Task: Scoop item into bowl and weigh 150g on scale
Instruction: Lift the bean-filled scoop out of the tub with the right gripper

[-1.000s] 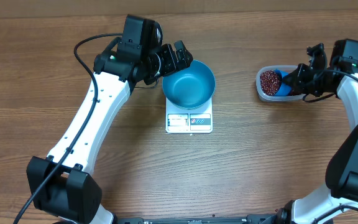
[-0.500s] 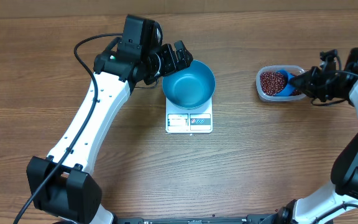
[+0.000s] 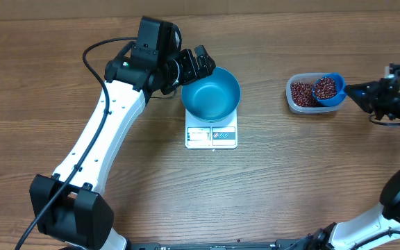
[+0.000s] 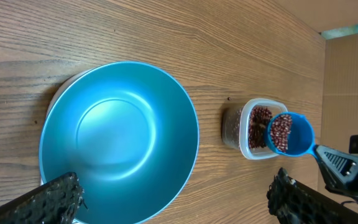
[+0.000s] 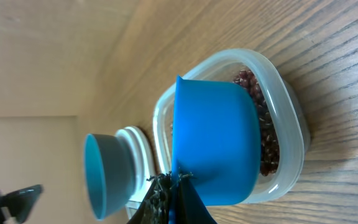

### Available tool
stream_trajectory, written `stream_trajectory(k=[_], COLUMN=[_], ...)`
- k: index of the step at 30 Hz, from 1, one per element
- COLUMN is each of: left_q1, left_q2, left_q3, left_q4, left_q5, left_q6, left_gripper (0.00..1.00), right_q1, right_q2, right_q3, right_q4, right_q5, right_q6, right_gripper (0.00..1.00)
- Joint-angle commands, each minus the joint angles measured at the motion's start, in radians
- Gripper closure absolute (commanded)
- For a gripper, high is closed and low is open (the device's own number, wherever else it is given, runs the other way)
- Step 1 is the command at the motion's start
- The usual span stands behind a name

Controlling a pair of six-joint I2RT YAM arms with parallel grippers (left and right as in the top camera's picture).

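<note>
The blue bowl [image 3: 211, 92] stands on the white scale [image 3: 211, 135], its inside bare. My left gripper [image 3: 196, 68] hangs well above the bowl's far left rim, open wide. To the right, a clear tub [image 3: 298, 104] holds red-brown beans [image 3: 301, 92]. A small blue scoop [image 3: 327, 89] heaped with beans hangs level over the tub's right end. My right gripper [image 3: 353, 89] is shut on the scoop's handle. In the right wrist view the gripper [image 5: 174, 183] pinches the handle under the scoop [image 5: 216, 149].
The wooden table [image 3: 290, 180] runs on all sides. My left arm [image 3: 103, 125] lies across the table's left half. A cardboard wall [image 4: 353, 74] stands beyond the tub. The scale's display [image 3: 200, 135] faces the front edge.
My right gripper has drawn back to the right, lifting the scoop out of the beans, now loaded and level. The left arm, bowl and scale have stayed put.
</note>
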Motion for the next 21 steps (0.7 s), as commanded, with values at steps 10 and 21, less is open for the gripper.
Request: stream_trajectory(k=[10,21], left_q1=[0.002,0.002], left_q2=[-0.022,-0.022], left_q3=[0.021,0.021], left_q4=[0.001,0.001], left_q5=[-0.008,-0.008], left_q6=[0.015,0.015], left_gripper=[0.0,0.0], right_q1=[-0.037,-0.037], right_q2=[0.001,0.001], right_q3=[-0.004,-0.004], right_q4=[0.012,0.015], right_q5=[-0.408,-0.315], right_q6=[0.003,0.003], right_gripper=[0.96,0.96])
